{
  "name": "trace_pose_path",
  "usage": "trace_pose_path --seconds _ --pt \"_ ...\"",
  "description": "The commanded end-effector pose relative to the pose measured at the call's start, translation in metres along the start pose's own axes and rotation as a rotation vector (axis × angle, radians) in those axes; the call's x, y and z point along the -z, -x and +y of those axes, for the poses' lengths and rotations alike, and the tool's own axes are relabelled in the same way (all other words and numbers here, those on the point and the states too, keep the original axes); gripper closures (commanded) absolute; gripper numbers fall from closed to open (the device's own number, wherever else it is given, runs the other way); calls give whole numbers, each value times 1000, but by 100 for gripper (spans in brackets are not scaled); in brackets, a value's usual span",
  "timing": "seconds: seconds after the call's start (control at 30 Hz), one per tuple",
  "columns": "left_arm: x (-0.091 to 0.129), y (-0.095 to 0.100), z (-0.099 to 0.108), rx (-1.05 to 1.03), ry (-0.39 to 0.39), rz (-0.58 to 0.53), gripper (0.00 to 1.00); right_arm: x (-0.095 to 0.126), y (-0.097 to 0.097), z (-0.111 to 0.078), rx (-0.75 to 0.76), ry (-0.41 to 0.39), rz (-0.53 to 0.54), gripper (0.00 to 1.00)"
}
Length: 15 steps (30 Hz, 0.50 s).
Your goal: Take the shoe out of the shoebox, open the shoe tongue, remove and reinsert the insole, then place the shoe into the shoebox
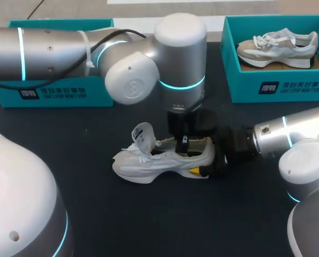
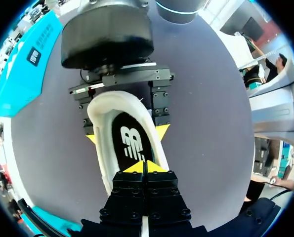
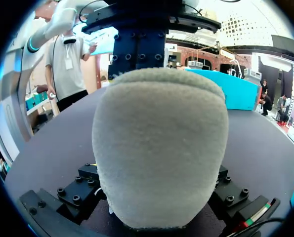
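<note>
Now the shoe [image 1: 148,163] stands on the tabletop [image 1: 148,219].
Its heel is clamped in the right gripper [image 2: 126,134]; the left gripper [image 2: 144,166], fingers together, hangs over the insole [image 2: 130,143].

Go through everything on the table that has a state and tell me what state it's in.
shoe: upright on the table
tongue: lifted open
insole: lying inside the shoe
left tool: shut, tips at the insole
right tool: shut on the shoe's heel
right shoebox: open, holding a second shoe
left shoebox: open, inside hidden

The left arm [image 1: 132,75] partly hides shoe [image 1: 148,166] and shoebox [image 1: 46,93].
</note>
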<state>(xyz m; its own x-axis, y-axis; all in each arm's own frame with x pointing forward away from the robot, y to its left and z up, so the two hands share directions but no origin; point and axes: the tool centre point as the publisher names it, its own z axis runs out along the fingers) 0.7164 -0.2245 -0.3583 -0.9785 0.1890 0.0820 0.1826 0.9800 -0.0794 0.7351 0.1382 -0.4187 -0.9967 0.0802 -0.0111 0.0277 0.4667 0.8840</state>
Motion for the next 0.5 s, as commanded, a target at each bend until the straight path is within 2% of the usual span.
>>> trace_pose_path --seconds 0.03,0.2,0.5 --pt "-6 4 5 -5 -5 24 100 -4 1 -3 -1 -3 -2 100" --pt "-18 0 10 5 8 55 100 -4 1 -3 -1 -3 -2 100" --pt "-33 -11 14 -16 -16 101 100 -4 1 -3 -1 -3 -2 100"
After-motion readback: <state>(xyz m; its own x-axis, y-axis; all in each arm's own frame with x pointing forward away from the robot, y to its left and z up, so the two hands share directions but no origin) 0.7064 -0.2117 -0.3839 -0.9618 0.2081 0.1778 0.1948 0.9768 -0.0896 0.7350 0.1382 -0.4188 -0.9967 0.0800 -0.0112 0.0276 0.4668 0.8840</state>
